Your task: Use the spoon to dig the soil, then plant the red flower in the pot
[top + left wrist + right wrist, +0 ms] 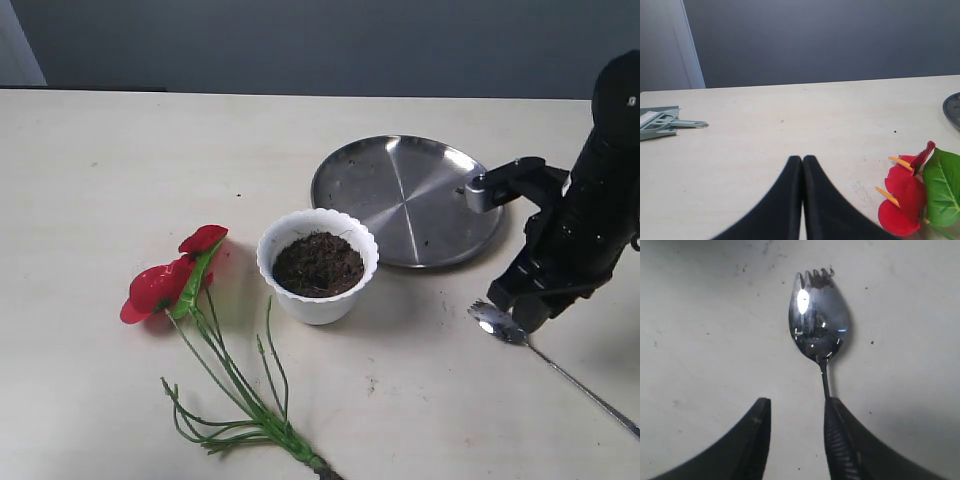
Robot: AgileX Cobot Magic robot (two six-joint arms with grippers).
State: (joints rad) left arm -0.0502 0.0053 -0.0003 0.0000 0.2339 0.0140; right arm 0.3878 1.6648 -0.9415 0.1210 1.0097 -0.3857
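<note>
The white scalloped pot (318, 265) stands mid-table with dark brown soil (318, 264) inside. To its left lies the red flower (165, 285), its green stems trailing toward the front edge; its petals (905, 200) and leaf also show in the left wrist view. The silver spoon (497, 322) lies flat on the table at the right, handle running to the front right. My right gripper (795, 407) is open just above it, the spoon (817, 322) handle passing under one finger (837, 435). My left gripper (802, 160) is shut on nothing, well above the table beside the flower.
A round steel plate (405, 200) lies behind the pot, close to the right arm. A grey-green dustpan and brush (662, 122) sits far off in the left wrist view. Specks of soil dot the table near the spoon.
</note>
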